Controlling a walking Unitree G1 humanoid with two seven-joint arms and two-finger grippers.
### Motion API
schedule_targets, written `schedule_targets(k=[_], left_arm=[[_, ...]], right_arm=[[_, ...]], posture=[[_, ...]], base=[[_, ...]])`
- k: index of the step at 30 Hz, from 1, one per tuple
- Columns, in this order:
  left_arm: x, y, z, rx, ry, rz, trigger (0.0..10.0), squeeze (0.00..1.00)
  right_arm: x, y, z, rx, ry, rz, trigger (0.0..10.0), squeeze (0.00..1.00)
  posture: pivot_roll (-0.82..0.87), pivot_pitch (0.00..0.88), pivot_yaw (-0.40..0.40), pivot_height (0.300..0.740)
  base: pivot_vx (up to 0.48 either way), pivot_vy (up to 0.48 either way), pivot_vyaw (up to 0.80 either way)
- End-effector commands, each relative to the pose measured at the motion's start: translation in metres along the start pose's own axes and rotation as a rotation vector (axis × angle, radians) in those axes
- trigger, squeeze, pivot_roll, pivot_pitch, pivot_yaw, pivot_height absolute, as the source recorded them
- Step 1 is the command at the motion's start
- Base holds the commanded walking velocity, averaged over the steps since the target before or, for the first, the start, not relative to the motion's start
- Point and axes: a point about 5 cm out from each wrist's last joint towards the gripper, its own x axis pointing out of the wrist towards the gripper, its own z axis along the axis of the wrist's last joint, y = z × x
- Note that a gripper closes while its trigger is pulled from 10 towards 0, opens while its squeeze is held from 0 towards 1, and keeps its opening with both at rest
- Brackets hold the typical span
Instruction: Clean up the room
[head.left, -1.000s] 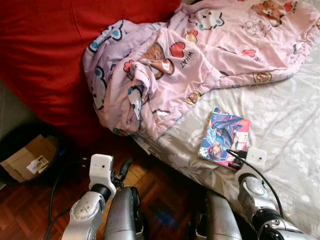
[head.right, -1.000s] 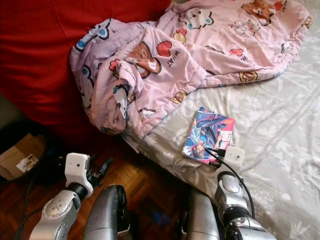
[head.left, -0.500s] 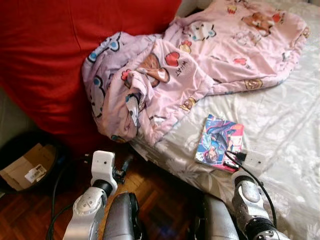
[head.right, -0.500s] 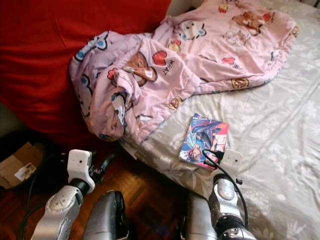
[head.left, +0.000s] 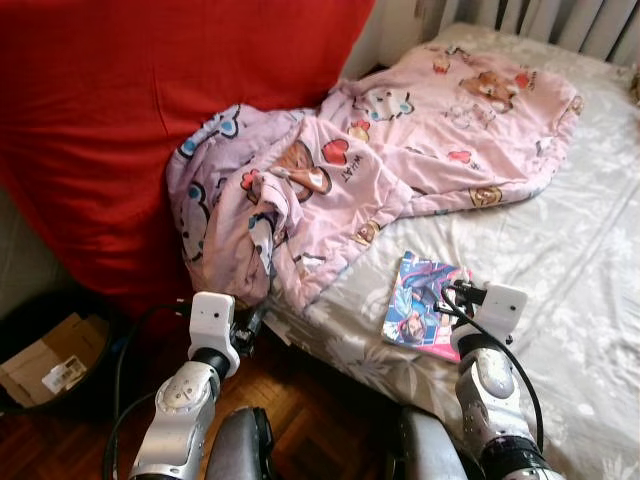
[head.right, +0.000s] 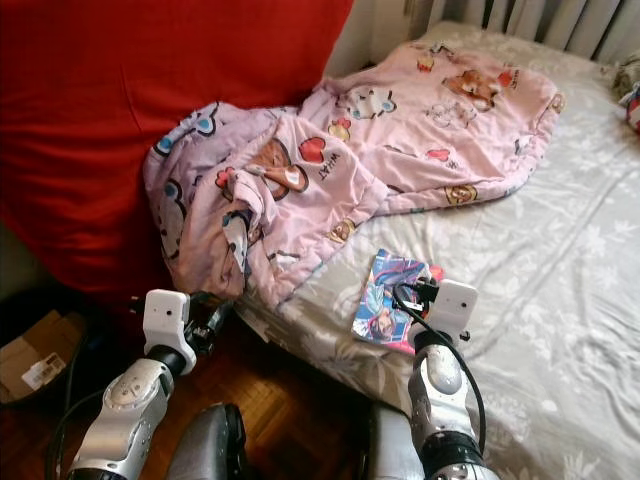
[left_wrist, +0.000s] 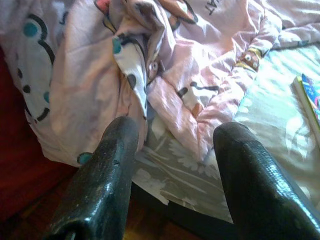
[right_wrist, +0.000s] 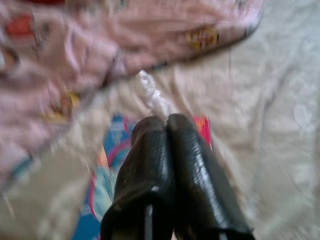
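A pink cartoon-print blanket (head.left: 400, 150) lies crumpled on the bed (head.left: 570, 250), with one end hanging over the bed's near corner. A colourful book (head.left: 415, 305) lies flat on the sheet near the edge. My right gripper (head.left: 452, 297) hovers over the book's near side, its fingers (right_wrist: 150, 150) pressed together. A pale streak at their tips is too blurred to name. My left gripper (left_wrist: 175, 140) is open and empty, low beside the bed corner (head.left: 250, 325), facing the hanging blanket (left_wrist: 100, 75).
A big red cloth-covered mass (head.left: 150, 100) rises left of the bed. A cardboard box (head.left: 45, 365) sits in a dark bin on the parquet floor (head.left: 330, 400). Curtains (head.left: 560, 20) hang behind the bed. The grey flowered sheet runs on to the right.
The camera has pulled back and tilted up, so more of the bed shows. My right gripper stays over the book's edge. My left gripper has come closer to the bed corner.
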Motion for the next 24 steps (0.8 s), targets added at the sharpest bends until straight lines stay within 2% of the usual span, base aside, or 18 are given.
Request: schedule_targets(k=[1, 7, 21, 22, 24], left_arm=[[-0.001, 0.006, -0.003, 0.015, 0.012, 0.017, 10.0, 0.00], [-0.005, 0.008, -0.007, 0.019, 0.024, 0.014, 10.0, 0.00], [-0.017, 0.008, -0.014, 0.025, 0.054, -0.001, 10.0, 0.00], [-0.017, 0.007, -0.015, 0.025, 0.056, -0.003, 10.0, 0.00], [-0.018, 0.006, -0.016, 0.025, 0.061, -0.005, 10.0, 0.00]], right_arm=[[-0.002, -0.007, -0.010, -0.018, 0.069, -0.043, 10.0, 0.00], [-0.005, -0.029, -0.028, -0.041, 0.224, -0.146, 10.0, 0.00], [-0.015, -0.045, -0.050, -0.105, 0.423, -0.186, 10.0, 0.00], [-0.016, -0.045, -0.054, -0.101, 0.443, -0.180, 10.0, 0.25], [-0.021, -0.045, -0.062, -0.117, 0.490, -0.160, 10.0, 0.23]], posture=[[-0.04, 0.058, -0.005, 0.599], [-0.03, 0.071, 0.003, 0.599], [-0.01, 0.120, 0.018, 0.599], [-0.01, 0.123, 0.019, 0.599], [-0.01, 0.125, 0.019, 0.599]], base=[[0.000, 0.000, 0.00], [0.000, 0.000, 0.00], [0.000, 0.000, 0.00], [0.000, 0.000, 0.00], [0.000, 0.000, 0.00]])
